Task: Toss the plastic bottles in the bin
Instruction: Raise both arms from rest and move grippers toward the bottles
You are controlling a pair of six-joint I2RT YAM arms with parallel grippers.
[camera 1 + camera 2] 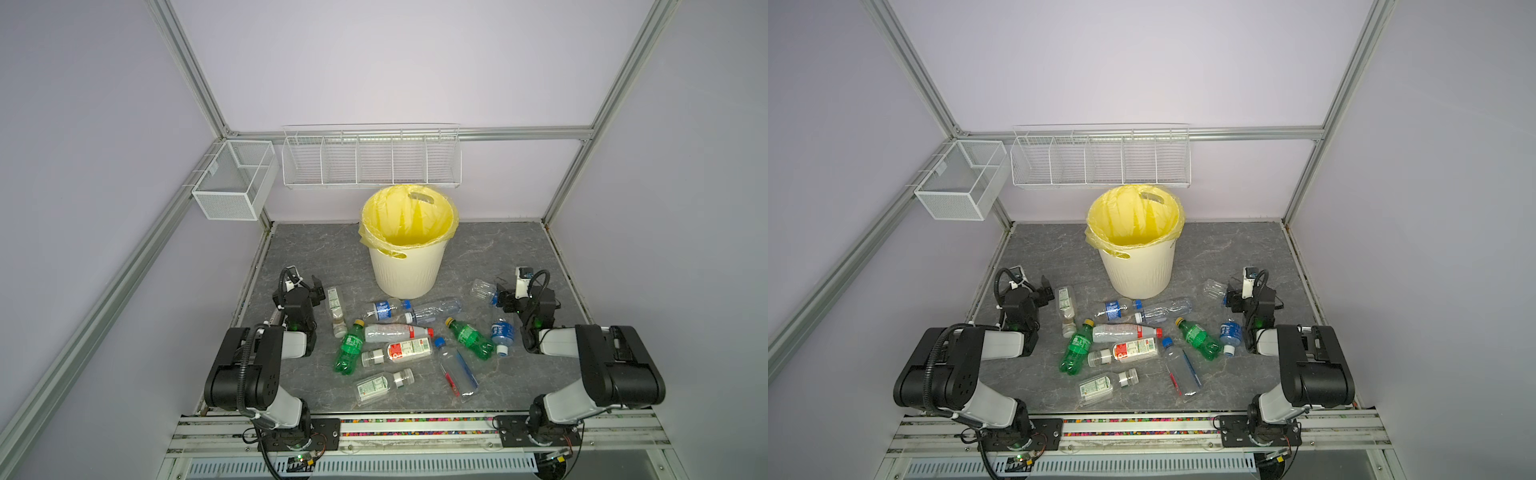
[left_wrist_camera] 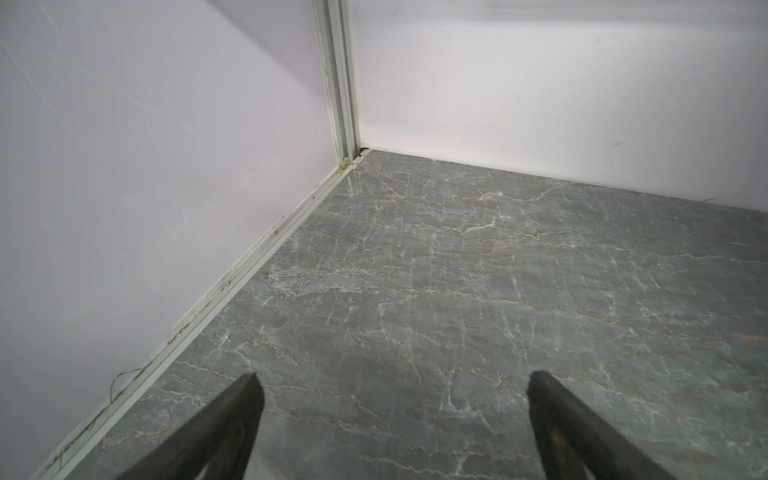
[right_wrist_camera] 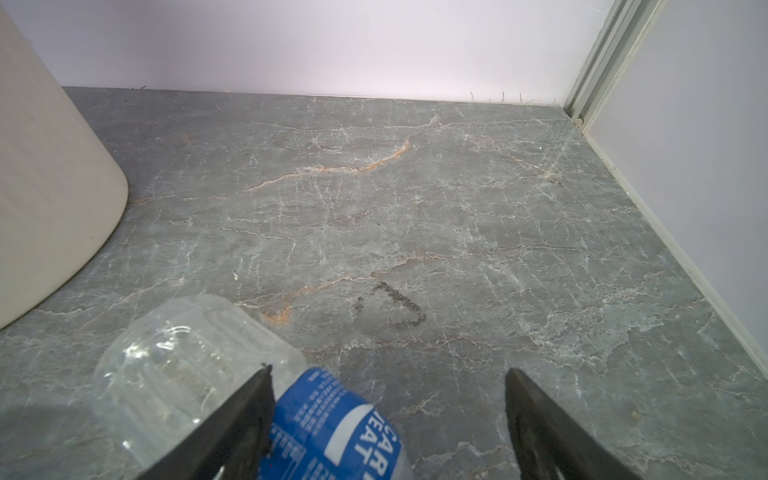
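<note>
No bottle shows inside the bin (image 1: 405, 266), at rear centre of the worktop (image 1: 519, 249); the plastic bottles (image 1: 395, 332) all lie loose in front of it, so the whole task appears to remain. The left jaws stand open over bare worktop; the right jaws stand open, a blue-labelled bottle (image 3: 174, 361) lying partly between them. Bare worktop flanks the bin; side walls (image 1: 104, 166) and wire baskets (image 1: 372, 160) above it limit clearance.

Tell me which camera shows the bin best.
The top views: both show the whole bin with its yellow bag. The right wrist view catches only a slice of its cream side; the left wrist view shows none of it.
</note>
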